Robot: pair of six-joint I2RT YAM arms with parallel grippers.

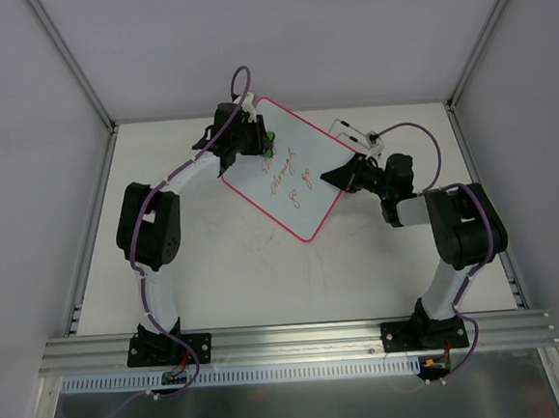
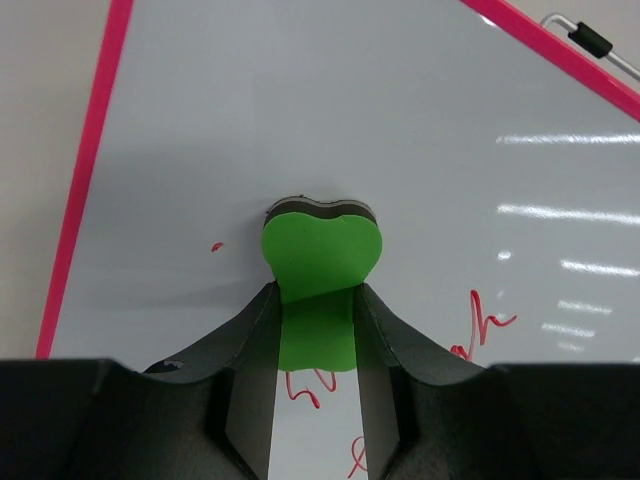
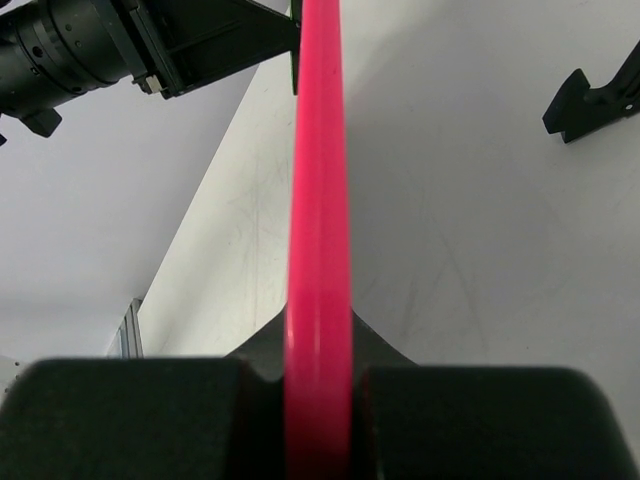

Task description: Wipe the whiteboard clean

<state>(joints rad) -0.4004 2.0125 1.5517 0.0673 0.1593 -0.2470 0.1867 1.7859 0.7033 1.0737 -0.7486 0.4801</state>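
Seen from above, my left arm reaches from the near left corner of the pale table (image 1: 226,262) to the far middle, where my left gripper (image 1: 260,143) hangs over the upper left edge of the whiteboard (image 1: 304,217). My left wrist camera shows my left gripper (image 2: 315,300) narrowed onto a green bone-shaped eraser (image 2: 320,255), its black fingers (image 2: 250,340) pinching the eraser's waist, and the dark felt end of the eraser touches the white surface (image 2: 300,120). From above the eraser (image 1: 269,140) shows only as a small green spot at my fingertips. The whiteboard, a white rounded rectangle with a thin pink-red frame, sits turned like a diamond at the far middle of the table, between my two grippers. Red handwriting (image 1: 290,179) runs across its middle, and some of those red strokes (image 2: 485,320) lie just right of the eraser and below it. To the right, my right gripper (image 1: 340,178) meets the board's right edge. My right wrist camera looks along the pink frame (image 3: 318,200) edge on, with my right gripper (image 3: 318,350) clamped tight on that frame, one finger either side. Whether that edge is lifted off the table I cannot tell
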